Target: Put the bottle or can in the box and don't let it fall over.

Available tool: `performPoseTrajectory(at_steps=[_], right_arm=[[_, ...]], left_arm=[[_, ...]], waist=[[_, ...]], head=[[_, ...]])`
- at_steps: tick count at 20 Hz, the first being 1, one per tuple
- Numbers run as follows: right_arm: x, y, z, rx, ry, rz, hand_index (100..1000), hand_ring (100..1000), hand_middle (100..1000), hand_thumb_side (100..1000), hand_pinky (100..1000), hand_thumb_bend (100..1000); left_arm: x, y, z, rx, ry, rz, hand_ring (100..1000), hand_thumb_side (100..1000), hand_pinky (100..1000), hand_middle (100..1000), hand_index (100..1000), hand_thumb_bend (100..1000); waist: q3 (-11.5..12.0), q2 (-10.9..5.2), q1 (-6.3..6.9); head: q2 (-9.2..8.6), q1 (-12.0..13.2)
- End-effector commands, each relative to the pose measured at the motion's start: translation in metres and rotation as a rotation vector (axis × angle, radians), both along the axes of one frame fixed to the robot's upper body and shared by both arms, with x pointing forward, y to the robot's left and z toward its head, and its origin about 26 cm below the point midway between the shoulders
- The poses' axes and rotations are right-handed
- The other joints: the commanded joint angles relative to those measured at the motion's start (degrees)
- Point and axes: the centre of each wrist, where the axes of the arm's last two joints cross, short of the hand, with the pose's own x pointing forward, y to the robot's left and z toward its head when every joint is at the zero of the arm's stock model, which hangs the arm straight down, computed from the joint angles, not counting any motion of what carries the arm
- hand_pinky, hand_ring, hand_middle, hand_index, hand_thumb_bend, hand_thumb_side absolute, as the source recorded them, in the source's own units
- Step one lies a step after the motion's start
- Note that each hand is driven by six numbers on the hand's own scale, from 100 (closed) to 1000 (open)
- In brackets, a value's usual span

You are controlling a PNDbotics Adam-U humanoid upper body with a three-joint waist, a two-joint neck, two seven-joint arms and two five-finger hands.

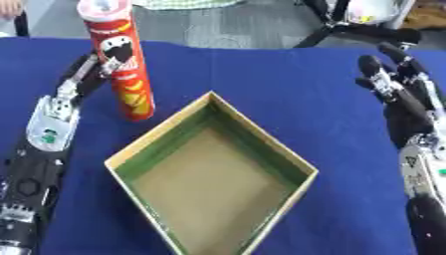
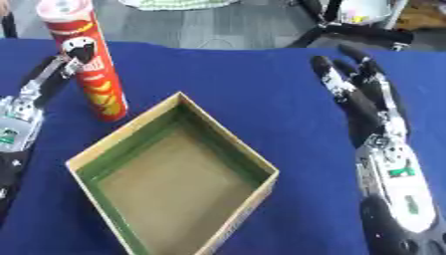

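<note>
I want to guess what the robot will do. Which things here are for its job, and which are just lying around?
For the job:
- red chip can, standing upright on the table
- open cardboard box, empty
- left robot hand, beside the can
- right robot hand, open, off to the side

Just lying around:
- blue tablecloth
- black stand legs behind the table

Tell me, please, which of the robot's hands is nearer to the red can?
Left. The left hand is right beside the red can, at its left side. The right hand is open, far off across the blue table, beyond the box.

Blue-covered table (image 1: 261,74) — grey floor (image 1: 218,25) beyond, black stand legs (image 1: 348,30).
</note>
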Motion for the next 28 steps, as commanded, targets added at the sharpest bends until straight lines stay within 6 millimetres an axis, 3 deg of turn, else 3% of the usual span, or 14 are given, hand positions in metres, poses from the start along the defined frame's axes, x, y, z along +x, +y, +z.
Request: performPoseTrajectory(at_steps=[1,6,10,15,23,28], right_arm=[[-0.002,0.0012,0.0125,-0.001,-0.044,0.014,807,961,1000,306,765,630],[-0.0019,0.0027,0.013,0.0,-0.045,0.018,807,961,1000,306,765,626],[-0.0019,0.0029,0.013,0.0,-0.045,0.019,807,961,1000,307,766,624],[-0.0016,0.0022,0.0122,0.004,-0.041,0.015,808,961,1000,307,766,621],[-0.0017,0.0026,0.0116,0.01,-0.04,0.015,809,962,1000,309,767,614],[-0.0019,0.0032,0.0111,0.012,-0.038,0.017,810,962,1000,312,768,608]], left_arm=[[0.0014,0.0004,0.0155,0.007,-0.036,0.008,883,925,1000,733,934,741],[0.0018,-0.0017,0.016,0.011,-0.038,0.005,881,893,1000,727,921,659],[0.0018,-0.0027,0.016,0.007,-0.043,0.004,873,848,1000,715,883,539],[0.0014,-0.0042,0.0172,0.001,-0.054,-0.006,861,780,1000,690,768,342],[0.0014,-0.0055,0.017,-0.019,-0.065,-0.002,833,695,1000,642,638,108],[0.0013,-0.0064,0.0171,-0.046,-0.073,0.015,811,595,1000,611,557,100]], waist=[[-0.14,-0.82,0.15],[-0.27,-0.74,0.07],[-0.24,-0.74,0.09],[-0.25,-0.76,0.03],[-0.4,-0.78,0.05],[-0.5,-0.78,0.1]], head=[[-0.87,0.34],[-0.98,0.48],[-0.89,0.43],[-0.87,0.44],[-1.18,0.63],[-1.34,0.69]])
